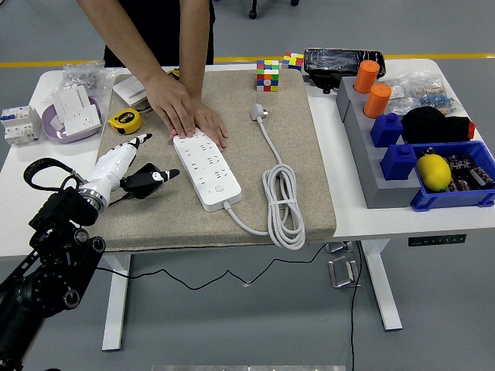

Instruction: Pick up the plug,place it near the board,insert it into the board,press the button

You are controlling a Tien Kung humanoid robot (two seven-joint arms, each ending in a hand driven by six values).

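The white power strip lies on the beige mat, its button near the front end. A person's hands press down on its far end. The strip's own white cord is coiled to the right and ends in a white plug. My left hand, white with black fingers, hovers just left of the strip. It is open and empty. The hand is a few centimetres from the strip's left edge.
A yellow tape measure and a purple dish of white sockets sit at the left. Cubes stand at the back. Grey blocks with orange cylinders and a blue bin holding a lemon fill the right side.
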